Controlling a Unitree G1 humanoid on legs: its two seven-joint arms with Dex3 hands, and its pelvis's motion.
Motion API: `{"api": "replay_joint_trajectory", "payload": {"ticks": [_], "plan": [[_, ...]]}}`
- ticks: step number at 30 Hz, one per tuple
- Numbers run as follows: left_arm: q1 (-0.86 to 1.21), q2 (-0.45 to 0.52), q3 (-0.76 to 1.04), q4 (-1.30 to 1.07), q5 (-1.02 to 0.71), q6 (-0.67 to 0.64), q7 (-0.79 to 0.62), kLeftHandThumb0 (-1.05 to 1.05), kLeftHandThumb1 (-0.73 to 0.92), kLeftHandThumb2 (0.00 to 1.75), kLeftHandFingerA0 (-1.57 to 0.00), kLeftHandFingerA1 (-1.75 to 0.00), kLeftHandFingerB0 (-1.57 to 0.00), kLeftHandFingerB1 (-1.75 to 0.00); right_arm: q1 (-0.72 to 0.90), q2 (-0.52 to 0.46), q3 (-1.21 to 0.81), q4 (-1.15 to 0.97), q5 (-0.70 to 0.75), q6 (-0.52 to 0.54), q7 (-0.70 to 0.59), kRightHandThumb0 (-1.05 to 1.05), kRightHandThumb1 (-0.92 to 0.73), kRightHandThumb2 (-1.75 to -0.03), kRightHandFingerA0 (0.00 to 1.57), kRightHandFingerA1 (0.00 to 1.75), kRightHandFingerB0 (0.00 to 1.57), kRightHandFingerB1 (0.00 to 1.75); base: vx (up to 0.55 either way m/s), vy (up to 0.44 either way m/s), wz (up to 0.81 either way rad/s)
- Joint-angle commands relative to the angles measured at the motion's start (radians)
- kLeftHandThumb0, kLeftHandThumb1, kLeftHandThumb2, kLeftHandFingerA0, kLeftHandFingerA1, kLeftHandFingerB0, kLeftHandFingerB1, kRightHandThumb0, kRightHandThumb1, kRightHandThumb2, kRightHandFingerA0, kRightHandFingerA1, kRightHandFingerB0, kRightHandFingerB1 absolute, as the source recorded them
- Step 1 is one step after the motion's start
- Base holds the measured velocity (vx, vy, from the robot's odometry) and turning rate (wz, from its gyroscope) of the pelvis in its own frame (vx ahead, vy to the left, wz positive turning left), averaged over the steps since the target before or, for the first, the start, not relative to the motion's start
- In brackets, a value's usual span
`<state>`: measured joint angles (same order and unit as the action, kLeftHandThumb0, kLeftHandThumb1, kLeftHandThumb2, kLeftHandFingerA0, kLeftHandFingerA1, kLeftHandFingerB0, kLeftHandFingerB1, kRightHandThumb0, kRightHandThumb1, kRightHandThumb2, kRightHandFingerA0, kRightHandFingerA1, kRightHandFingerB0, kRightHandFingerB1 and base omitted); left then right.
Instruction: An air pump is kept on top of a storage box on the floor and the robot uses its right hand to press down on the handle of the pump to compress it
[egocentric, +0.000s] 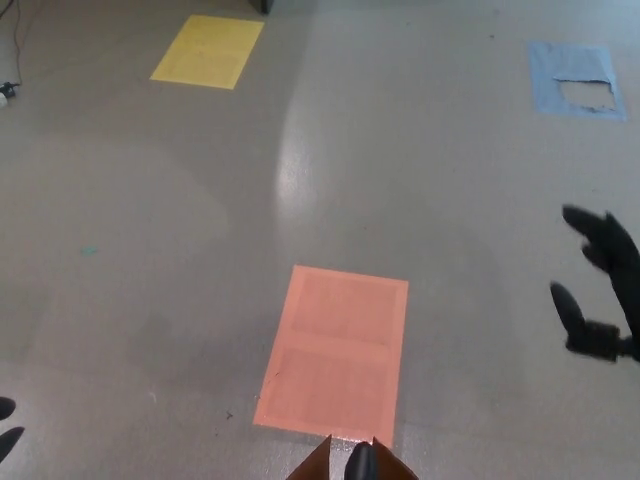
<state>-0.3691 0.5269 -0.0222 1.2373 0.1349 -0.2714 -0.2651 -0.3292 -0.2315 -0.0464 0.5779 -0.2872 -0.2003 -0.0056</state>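
Here, we see:
Right robot hand (605, 285): at the right edge, fingers spread, holding nothing.
Black air pump handle (360, 461): bottom edge, above the brown cardboard storage box (318, 468).
Orange floor rectangle (335, 347): beyond the box.

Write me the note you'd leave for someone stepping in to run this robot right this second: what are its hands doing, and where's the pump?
Right hand: open, empty, fingers apart, at the right edge of the head view, well to the right of the pump.
Left hand: only dark fingertips show at the bottom left corner; open or shut cannot be told.
Pump handle: a dark knob at the bottom edge, centre, above the brown storage box, which is mostly cut off.
Floor: orange sheet just beyond the box, yellow sheet and blue sheet farther off.
Done: cannot tell; nothing touches the handle.
Left: bring the right hand over the handle and press down.
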Motion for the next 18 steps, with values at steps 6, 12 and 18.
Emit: {"api": "replay_joint_trajectory", "payload": {"ticks": [6,12,18], "plan": [[0.010,0.014,0.020,0.022,-0.004,-0.015,0.017,-0.66,0.85,0.66,-0.30,-0.36,-0.25,-0.32,-0.082,-0.017,-0.034,0.638,0.021,0.139,-0.152,-0.68,-0.88,-0.66,0.11,0.35,0.13,0.24,0.00,0.000,0.00],[0.029,0.017,0.022,0.021,-0.003,-0.024,0.027,-0.67,0.86,0.66,-0.31,-0.35,-0.26,-0.32,-0.070,-0.026,-0.013,0.702,0.021,0.204,-0.031,-0.68,-0.88,-0.68,0.05,0.34,0.07,0.24,0.00,0.000,0.00],[0.002,0.013,0.014,0.026,0.010,-0.002,0.037,-0.68,0.85,0.66,-0.29,-0.35,-0.22,-0.31,-0.117,-0.041,0.018,0.740,0.008,0.212,0.040,-0.72,-0.70,-1.05,0.01,0.47,0.01,0.27,0.00,0.000,0.00]]}}
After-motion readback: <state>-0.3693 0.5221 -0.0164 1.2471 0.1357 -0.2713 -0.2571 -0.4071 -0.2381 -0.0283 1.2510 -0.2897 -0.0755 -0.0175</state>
